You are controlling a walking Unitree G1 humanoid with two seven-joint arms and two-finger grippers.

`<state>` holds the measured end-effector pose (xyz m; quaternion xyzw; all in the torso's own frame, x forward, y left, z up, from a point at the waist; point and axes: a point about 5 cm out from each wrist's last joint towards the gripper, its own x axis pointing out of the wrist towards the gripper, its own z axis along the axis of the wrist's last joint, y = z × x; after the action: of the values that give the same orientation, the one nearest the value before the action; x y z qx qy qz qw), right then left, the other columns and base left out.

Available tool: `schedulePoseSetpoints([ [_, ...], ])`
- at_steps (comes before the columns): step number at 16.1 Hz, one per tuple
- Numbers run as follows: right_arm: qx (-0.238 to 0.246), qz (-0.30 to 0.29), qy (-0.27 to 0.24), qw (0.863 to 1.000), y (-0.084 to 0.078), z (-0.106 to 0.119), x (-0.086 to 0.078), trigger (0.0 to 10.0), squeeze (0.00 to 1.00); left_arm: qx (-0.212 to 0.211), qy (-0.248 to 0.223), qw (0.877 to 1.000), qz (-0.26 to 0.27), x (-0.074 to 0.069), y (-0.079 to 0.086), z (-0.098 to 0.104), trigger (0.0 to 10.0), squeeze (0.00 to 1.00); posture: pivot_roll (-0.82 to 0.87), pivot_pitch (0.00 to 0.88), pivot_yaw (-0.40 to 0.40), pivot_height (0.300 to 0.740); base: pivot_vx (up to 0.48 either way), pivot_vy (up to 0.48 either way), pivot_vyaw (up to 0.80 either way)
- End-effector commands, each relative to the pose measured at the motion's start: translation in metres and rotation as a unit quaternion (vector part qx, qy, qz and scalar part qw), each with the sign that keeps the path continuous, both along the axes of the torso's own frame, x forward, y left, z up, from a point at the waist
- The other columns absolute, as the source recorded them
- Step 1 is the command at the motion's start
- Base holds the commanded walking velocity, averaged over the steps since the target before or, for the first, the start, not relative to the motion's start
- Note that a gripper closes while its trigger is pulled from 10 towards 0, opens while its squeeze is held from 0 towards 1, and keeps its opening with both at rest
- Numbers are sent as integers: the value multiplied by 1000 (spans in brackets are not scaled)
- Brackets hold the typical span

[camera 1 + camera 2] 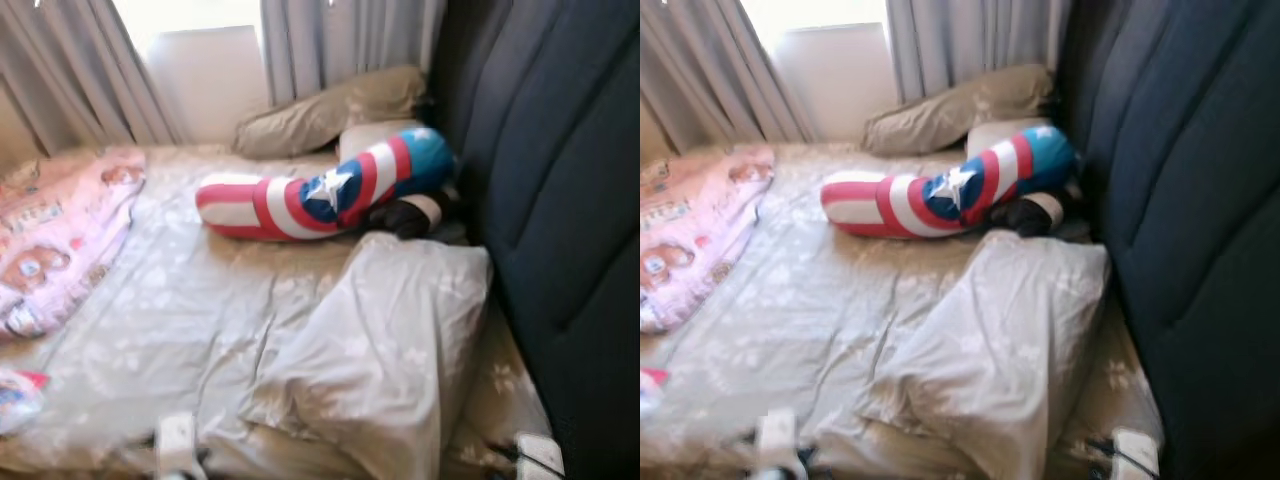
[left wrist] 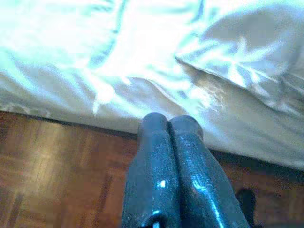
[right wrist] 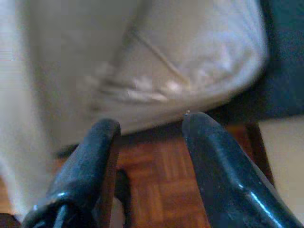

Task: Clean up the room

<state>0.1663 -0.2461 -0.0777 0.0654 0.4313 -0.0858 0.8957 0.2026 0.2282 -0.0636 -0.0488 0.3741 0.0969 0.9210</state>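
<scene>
A wide bed covered in a pale grey-beige sheet with a faint floral print stands against a dark blue padded headboard. On it lie a rumpled grey pillow near the front edge, a long red, white and blue striped bolster with a white star, an olive pillow by the curtains, and a pink printed blanket (bunched along the left side). Reddish-brown parquet floor runs beneath the bed.

Both eye views look down from head height onto the bed and share the pillow. Each wrist view looks close along its fingers, past the left gripper or right gripper, at the bed's edge over the wooden floor.
</scene>
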Motion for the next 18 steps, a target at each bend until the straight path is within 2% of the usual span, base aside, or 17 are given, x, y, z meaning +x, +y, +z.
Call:
schedulePoseSetpoints([
  [1,6,-11,-26,1000,0,2,1,10000,0,21,-45,999,-17,19,5,15,10000,0,-40,0,25,740,0,0,0],
  [2,11,-17,-48,999,0,4,3,10000,0,33,-99,994,-31,40,7,32,10000,0,-45,0,28,740,0,0,0],
  [3,13,-19,-58,998,0,5,4,10000,0,40,-127,990,-38,49,8,41,10000,0,-47,0,28,740,0,0,0],
  [4,6,28,-195,980,25,54,90,10000,0,49,-190,979,-54,67,6,60,10000,0,-47,0,28,740,0,0,0],
  [5,4,40,-226,973,30,65,104,10000,0,52,-219,972,-67,74,3,69,10000,0,-43,0,27,740,0,0,0],
  [6,4,47,-254,966,31,74,110,10000,0,54,-264,959,-86,82,-6,81,10000,0,-36,0,27,740,0,0,0],
  [7,9,45,-292,955,30,83,115,10000,0,51,-313,943,-102,85,-20,92,10000,0,-42,0,29,740,0,0,0],
  [9,7,47,-319,947,28,88,114,10000,0,43,-334,935,-110,80,-33,92,10000,0,-59,0,24,740,0,0,0],
  [10,7,47,-319,947,28,88,114,10000,0,43,-334,935,-110,80,-33,92,10000,0,-59,0,24,740,0,0,0],
  [12,-3,53,-331,942,20,89,106,10000,0,29,-341,932,-119,68,-49,86,10000,0,-56,0,1,740,0,0,0],
  [15,-14,43,-342,939,12,90,97,10000,0,22,-328,937,-122,55,-51,78,10000,0,-44,0,14,740,0,0,0],
  [17,-12,42,-349,936,16,92,99,10000,0,25,-333,935,-122,50,-45,81,10000,0,-37,0,1,740,0,0,0],
  [18,-20,55,-348,936,23,92,99,10000,0,20,-330,937,-115,51,-41,80,10000,0,-41,0,-27,740,0,0,0],
])
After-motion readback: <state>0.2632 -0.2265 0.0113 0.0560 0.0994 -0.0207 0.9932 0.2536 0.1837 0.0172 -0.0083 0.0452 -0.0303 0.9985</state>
